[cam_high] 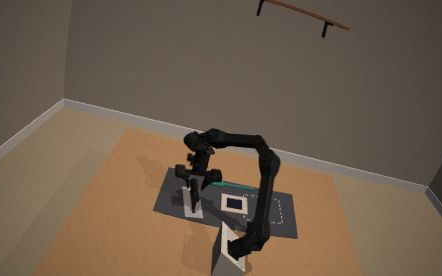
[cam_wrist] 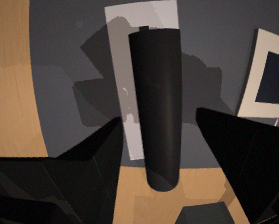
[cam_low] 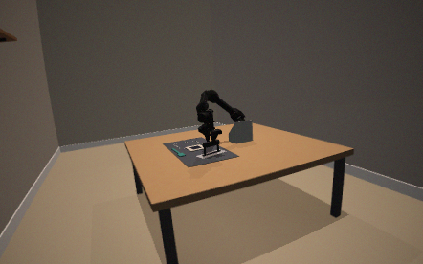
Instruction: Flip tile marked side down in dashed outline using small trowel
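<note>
The small trowel, a pale flat blade [cam_high: 188, 211] [cam_wrist: 140, 12] with a thick black handle [cam_low: 211, 143] [cam_wrist: 157, 75] above it, lies on the left part of the dark mat [cam_high: 288, 205] [cam_low: 197, 162] [cam_wrist: 55, 100]. My gripper [cam_high: 196, 187] [cam_low: 211, 140] [cam_wrist: 159, 117] is open, pointing down over the handle. In the wrist view one finger shows on each side of the handle, with gaps. The cream tile [cam_high: 234, 203] [cam_low: 194, 147] [cam_wrist: 275, 80] lies flat, its dark square facing up. It sits beside the left edge of the dashed outline [cam_high: 280, 212], which the arm partly hides.
A thin teal tool [cam_high: 233, 185] [cam_low: 178, 152] lies along the mat's far edge in the top view. The grey wedge-shaped stand [cam_low: 241, 132] at the arm's base is on the wooden table. My arm arches over the outline side of the mat.
</note>
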`<state>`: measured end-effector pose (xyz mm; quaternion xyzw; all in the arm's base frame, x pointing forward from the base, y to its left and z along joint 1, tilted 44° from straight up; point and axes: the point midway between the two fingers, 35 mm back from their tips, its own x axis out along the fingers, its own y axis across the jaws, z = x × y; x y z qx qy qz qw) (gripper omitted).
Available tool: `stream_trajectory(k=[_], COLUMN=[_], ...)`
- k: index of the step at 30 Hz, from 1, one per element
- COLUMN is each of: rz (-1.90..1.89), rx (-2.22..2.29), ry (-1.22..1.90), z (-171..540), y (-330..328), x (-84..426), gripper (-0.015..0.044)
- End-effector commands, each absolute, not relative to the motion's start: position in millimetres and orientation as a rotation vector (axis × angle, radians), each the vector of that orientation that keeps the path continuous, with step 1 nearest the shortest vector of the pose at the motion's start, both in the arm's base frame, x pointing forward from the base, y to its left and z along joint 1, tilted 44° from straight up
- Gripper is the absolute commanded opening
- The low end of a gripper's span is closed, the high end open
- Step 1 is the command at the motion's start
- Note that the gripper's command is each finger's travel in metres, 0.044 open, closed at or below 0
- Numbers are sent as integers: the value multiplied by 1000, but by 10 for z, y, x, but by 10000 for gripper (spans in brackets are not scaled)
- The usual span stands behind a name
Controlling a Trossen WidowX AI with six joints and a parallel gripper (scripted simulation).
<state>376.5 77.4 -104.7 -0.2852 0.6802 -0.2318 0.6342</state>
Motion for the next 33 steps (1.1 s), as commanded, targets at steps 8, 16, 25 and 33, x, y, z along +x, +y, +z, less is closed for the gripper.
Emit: stream_trajectory(k=[8, 16, 25, 33], rz=[-530, -530, -530, -496], rx=[-663, -663, -663, -698], ry=[1560, 1560, 1560, 1576], z=[-1114, -1114, -1114, -1114], y=[706, 706, 706, 706], x=[3737, 3737, 3737, 3737], gripper=[139, 130, 130, 130])
